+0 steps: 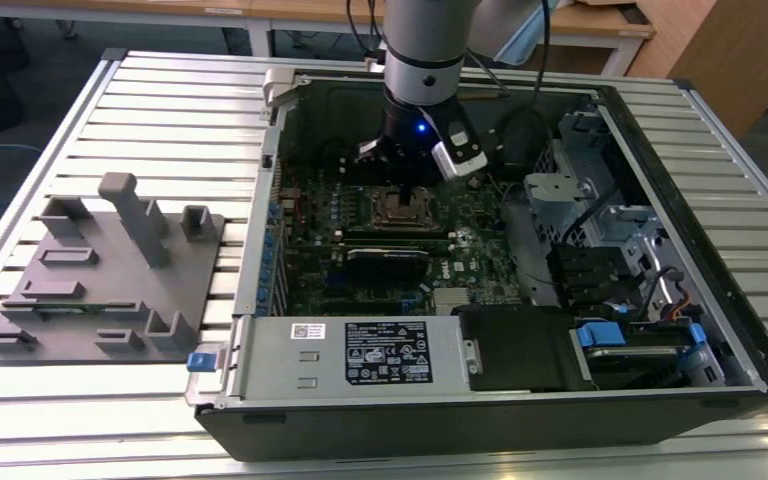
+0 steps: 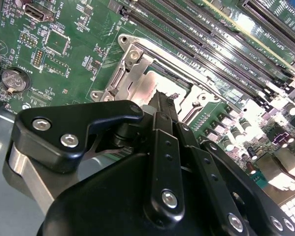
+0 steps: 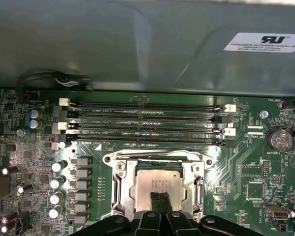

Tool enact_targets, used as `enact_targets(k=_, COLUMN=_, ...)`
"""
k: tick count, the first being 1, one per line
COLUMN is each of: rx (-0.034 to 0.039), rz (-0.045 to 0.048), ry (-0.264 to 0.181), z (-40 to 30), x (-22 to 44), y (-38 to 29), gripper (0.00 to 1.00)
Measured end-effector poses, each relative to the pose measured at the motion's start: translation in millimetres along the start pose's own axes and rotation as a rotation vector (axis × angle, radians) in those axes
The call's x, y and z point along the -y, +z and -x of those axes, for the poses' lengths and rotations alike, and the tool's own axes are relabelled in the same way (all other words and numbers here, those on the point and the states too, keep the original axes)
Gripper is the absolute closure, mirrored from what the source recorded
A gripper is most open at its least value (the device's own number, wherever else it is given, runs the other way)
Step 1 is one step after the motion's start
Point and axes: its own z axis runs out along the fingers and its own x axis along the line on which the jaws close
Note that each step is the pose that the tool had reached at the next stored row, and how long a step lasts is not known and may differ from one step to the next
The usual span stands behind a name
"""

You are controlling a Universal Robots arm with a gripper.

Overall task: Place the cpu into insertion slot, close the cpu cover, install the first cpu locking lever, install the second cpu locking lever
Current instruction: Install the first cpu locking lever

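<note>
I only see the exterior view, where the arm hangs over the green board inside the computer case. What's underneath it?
Observer: In the first wrist view, a small square chip with a pale silvery top lies inside the square socket with its silvery metal rim.
Visitor: Is the arm holding it?
Observer: No sign of that. The black fingers are pressed together, with their tips over the chip's top.
Visitor: Anything beside the socket?
Observer: Four long narrow black memory slots, all empty.
</note>
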Motion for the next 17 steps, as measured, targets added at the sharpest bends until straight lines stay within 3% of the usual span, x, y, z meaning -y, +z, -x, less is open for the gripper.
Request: enact_targets(k=17, rx=-0.0004, rz=0.0002, ry=-0.012, z=0.0, x=0.0, y=0.0, gripper=0.9)
